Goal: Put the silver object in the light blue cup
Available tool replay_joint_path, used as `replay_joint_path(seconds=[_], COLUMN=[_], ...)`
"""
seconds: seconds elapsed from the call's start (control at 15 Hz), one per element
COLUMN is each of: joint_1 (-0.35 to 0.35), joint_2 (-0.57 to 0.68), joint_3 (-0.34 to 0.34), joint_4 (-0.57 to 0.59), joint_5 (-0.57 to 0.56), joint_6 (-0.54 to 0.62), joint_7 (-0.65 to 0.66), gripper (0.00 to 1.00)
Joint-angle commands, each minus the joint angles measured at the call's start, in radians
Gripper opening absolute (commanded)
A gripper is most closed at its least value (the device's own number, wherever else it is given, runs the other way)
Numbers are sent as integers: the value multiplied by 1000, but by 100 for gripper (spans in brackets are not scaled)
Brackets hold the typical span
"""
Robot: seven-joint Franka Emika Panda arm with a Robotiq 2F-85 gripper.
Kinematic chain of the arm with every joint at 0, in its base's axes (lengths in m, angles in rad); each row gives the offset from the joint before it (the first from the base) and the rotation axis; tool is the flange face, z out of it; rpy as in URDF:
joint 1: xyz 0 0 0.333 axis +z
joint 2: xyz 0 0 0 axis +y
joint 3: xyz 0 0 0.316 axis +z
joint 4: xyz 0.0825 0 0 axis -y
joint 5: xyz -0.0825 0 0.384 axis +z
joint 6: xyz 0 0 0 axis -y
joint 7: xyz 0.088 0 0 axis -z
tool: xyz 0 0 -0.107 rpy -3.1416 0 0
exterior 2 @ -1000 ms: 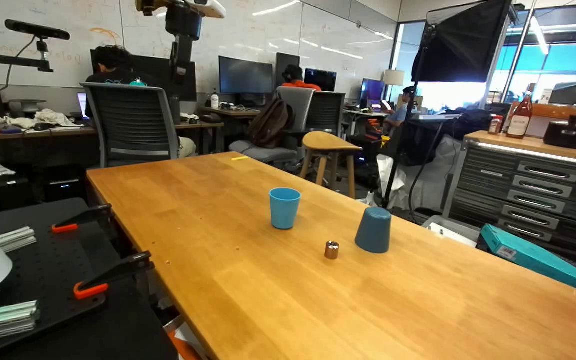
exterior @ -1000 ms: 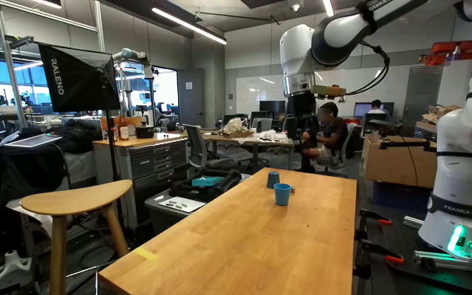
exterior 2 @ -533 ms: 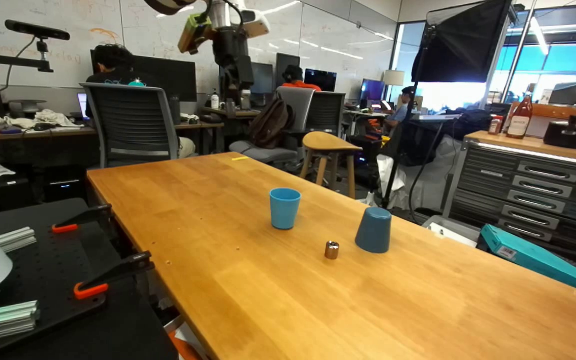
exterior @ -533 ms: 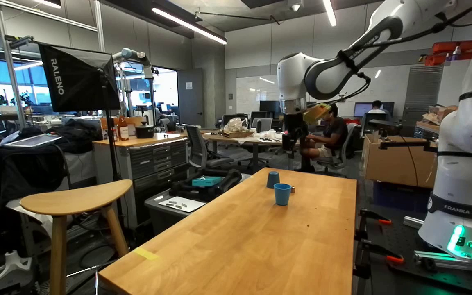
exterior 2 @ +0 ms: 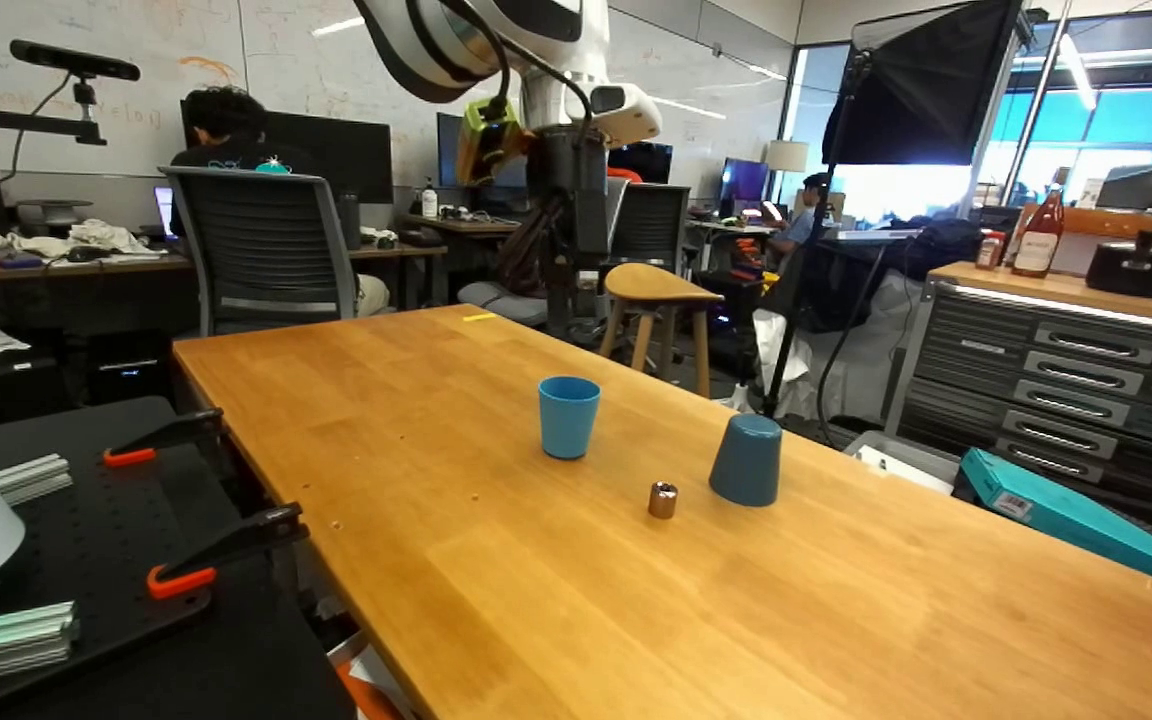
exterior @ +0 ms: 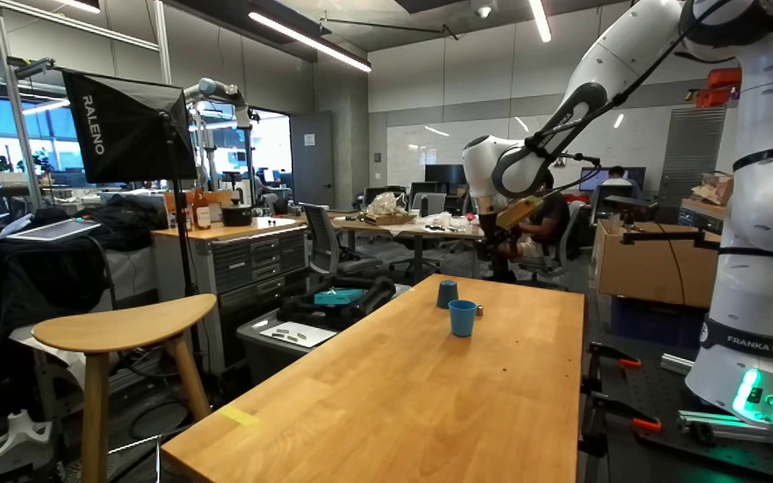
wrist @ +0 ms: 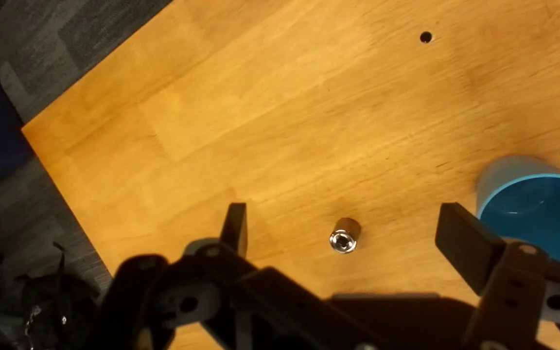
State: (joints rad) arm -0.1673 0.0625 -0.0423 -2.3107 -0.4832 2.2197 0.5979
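The silver object [wrist: 344, 236] is a small metal cylinder with a hole in its top, upright on the wooden table [wrist: 280, 112]; it also shows in both exterior views [exterior: 480, 310] [exterior 2: 663, 500]. The light blue cup [exterior 2: 568, 418] stands upright, mouth up, beside it; it shows at the right of the wrist view [wrist: 528, 214], partly behind a finger, and looks empty there. My gripper [wrist: 346, 226] is open and empty, pointing down, with the silver object between its fingers in the picture. In an exterior view the gripper [exterior 2: 572, 285] is still well above the table.
A darker blue cup [exterior 2: 747, 460] stands upside down close to the silver object, near the table's long edge. A small hole [wrist: 426, 37] is in the tabletop. Black clamps [exterior 2: 236, 540] with orange ends grip the robot-side edge. A wooden stool [exterior: 125, 325] stands beside the table.
The arm has come down toward the table; in an exterior view the gripper has moved right and lower, nearer the cups. The silver object and both cups have not moved.
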Motion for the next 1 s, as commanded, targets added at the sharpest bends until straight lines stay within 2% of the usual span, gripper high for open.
replay_joint_path(seconds=[0.0, 0.47, 0.93], joint_1=[28, -10, 25], joint_2=[39, 222, 385], joint_3=[-34, -113, -209], joint_4=[26, 152, 208], joint_5=[50, 217, 214], joint_6=[12, 86, 237], joint_7=[-70, -205, -57], gripper=[100, 100, 100])
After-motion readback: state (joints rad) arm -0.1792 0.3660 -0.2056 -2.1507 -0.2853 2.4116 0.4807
